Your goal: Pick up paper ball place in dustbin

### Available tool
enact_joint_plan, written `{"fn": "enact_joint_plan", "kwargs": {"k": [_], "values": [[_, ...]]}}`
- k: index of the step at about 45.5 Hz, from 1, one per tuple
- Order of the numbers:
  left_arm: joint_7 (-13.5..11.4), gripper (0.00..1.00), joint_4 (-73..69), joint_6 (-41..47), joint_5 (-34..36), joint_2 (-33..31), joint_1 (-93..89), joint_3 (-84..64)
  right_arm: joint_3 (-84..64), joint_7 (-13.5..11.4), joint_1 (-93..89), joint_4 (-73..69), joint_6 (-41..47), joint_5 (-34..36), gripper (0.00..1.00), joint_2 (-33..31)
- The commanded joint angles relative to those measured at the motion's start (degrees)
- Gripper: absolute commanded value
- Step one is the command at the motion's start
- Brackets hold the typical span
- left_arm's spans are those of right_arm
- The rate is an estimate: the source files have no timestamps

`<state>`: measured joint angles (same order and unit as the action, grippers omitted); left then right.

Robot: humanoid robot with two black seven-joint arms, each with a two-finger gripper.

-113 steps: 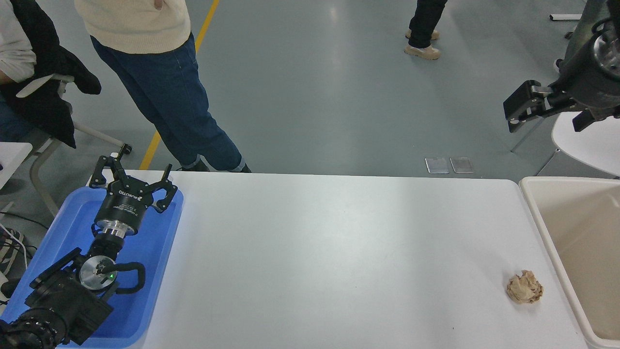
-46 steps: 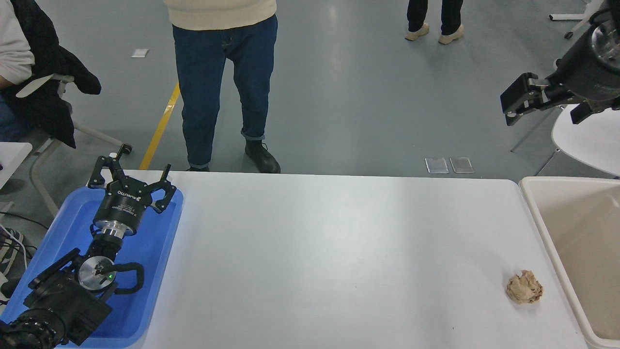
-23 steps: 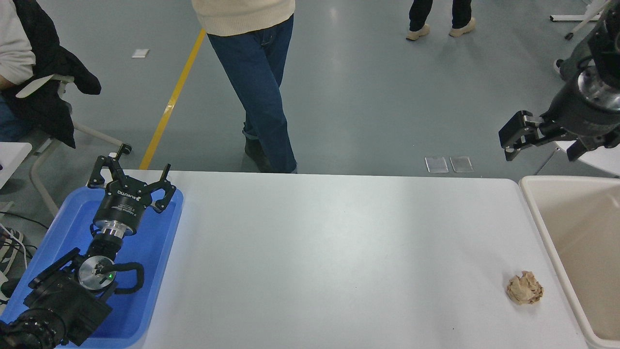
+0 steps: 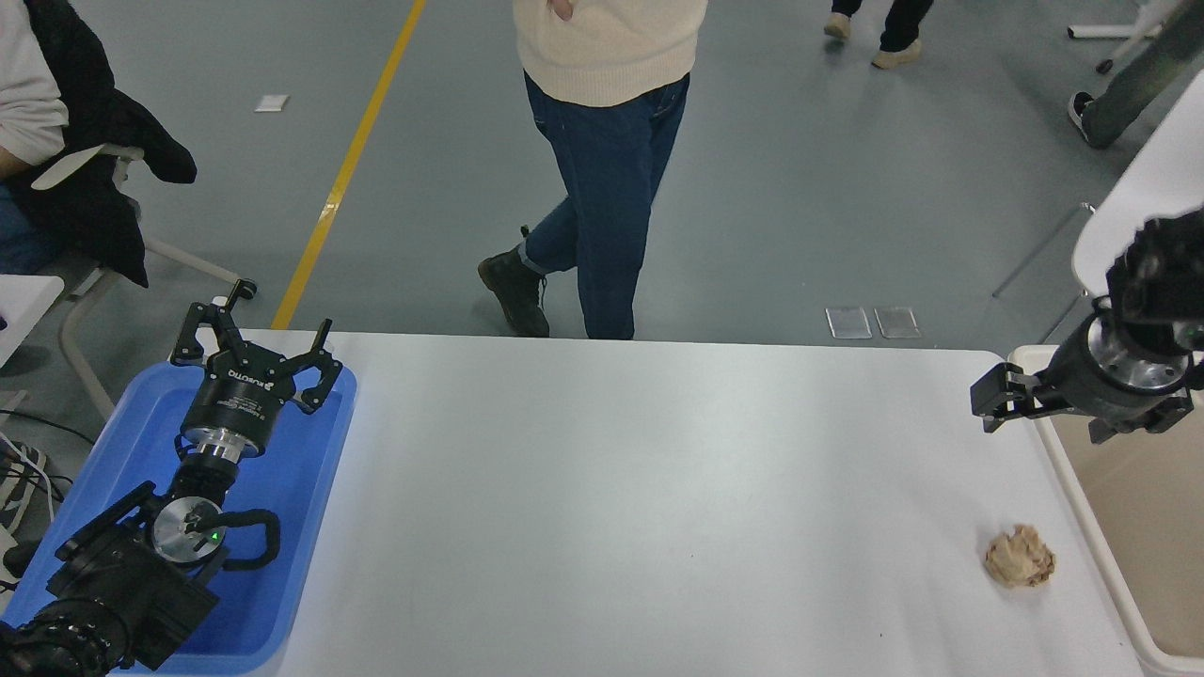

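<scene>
The paper ball (image 4: 1020, 557), a tan crumpled wad, lies on the white table (image 4: 658, 508) near its right front, close beside the dustbin (image 4: 1085, 508). The dustbin is a cream bin standing against the table's right end, partly cut off by the picture edge. My right gripper (image 4: 990, 402) hangs over the table's far right corner at the bin's rim, well behind the ball and pointing down; it is seen side-on. My left gripper (image 4: 256, 337) stays parked, open and holding nothing, over the blue tray (image 4: 292, 489) at the lower left.
A person in a cream sweater and jeans (image 4: 607, 160) walks just beyond the table's far edge. A chair with a black jacket (image 4: 94, 169) stands at the far left. A white round table (image 4: 1143, 202) stands behind the bin.
My right gripper has come down from high above the floor to the table's far right corner. The person has walked from left to right. The ball and left arm have stayed put.
</scene>
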<state>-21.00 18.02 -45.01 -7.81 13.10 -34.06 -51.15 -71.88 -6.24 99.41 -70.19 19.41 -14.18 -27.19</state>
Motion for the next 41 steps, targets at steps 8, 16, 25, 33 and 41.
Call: {"fn": "enact_joint_plan", "kwargs": {"k": [8, 16, 25, 33, 41], "values": [[0.0, 1.00, 0.0, 0.0, 0.0, 0.0, 0.0, 0.0, 9.0, 0.0, -19.1, 9.3, -7.9, -1.6, 1.00, -0.8], [0.0, 1.00, 0.0, 0.0, 0.0, 0.0, 0.0, 0.0, 15.1, -0.1, -28.7, 15.9, -8.2, -1.7, 1.00, -0.8], [0.0, 1.00, 0.0, 0.0, 0.0, 0.0, 0.0, 0.0, 15.0, -0.1, -32.8, 20.2, -8.8, -1.7, 1.00, -0.6], [0.0, 1.00, 0.0, 0.0, 0.0, 0.0, 0.0, 0.0, 15.0, -0.1, -34.4, 20.2, -8.9, -1.6, 1.00, -0.3], [0.0, 1.00, 0.0, 0.0, 0.0, 0.0, 0.0, 0.0, 15.1, -0.1, -36.6, 20.4, -11.4, -1.1, 1.00, 0.5]]}}
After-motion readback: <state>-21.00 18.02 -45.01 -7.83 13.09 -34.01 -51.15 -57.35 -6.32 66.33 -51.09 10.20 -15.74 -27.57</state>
